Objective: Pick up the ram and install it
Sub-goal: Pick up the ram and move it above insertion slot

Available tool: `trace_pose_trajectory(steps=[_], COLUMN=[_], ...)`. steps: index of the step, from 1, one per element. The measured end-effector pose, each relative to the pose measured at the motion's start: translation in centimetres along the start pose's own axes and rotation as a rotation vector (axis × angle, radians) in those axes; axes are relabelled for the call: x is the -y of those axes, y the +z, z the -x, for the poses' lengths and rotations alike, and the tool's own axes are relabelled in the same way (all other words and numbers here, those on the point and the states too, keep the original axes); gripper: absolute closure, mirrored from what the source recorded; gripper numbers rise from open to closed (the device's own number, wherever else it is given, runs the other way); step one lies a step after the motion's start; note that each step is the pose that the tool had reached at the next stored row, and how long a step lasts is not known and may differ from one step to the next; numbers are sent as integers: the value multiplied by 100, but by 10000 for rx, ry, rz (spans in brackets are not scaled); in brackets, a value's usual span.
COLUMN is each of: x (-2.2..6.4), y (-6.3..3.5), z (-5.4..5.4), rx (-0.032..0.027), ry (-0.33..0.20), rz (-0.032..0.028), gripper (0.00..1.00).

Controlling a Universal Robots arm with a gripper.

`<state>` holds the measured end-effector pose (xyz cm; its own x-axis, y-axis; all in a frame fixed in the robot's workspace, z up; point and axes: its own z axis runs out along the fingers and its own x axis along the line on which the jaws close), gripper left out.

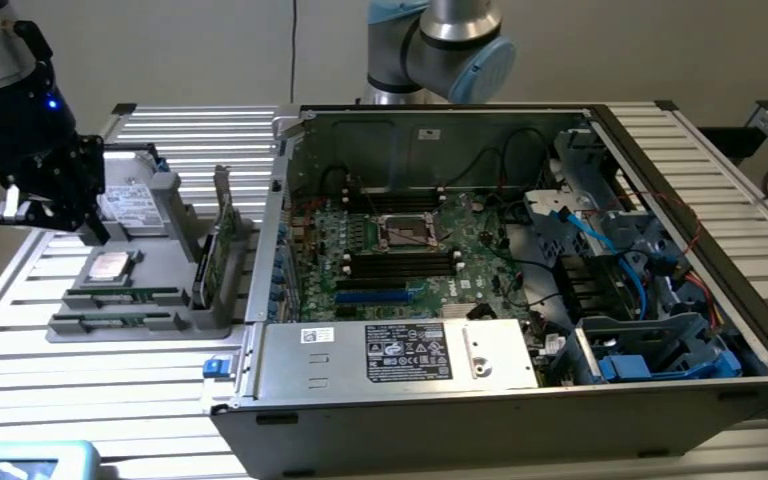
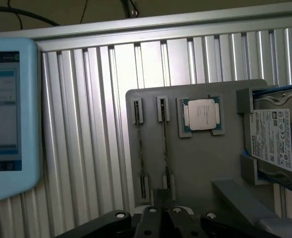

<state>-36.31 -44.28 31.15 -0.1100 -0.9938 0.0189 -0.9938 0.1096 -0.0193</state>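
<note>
My arm hangs wrist-down over the gray tray point(image 2: 200, 163), at nine o'clock of the computer case point(image 1: 357, 400). My gripper point(image 2: 166, 212) is closed and empty, near the ram sticks point(image 2: 164, 148).

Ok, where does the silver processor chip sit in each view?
Exterior view: processor chip on the grey tray, to the exterior view's left of the computer case.
Wrist view: processor chip between the ram sticks and the hard drive.
Shared landmark: the hard drive, next to the chip in both.
</note>
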Motion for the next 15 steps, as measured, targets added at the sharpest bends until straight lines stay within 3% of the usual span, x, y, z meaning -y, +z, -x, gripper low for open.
trace_pose_trajectory(steps=[4, 7, 9, 10, 15], x=[0, 0, -1, -5, -35], y=[0, 4, 21, 34, 92], z=[0, 0, 0, 0, -4], rx=[0, 2, -3, -13, -8], ry=[-4, -7, -15, -26, -366], rz=[0, -1, -3, -2, -9], gripper=[89, 70, 70, 64, 64])
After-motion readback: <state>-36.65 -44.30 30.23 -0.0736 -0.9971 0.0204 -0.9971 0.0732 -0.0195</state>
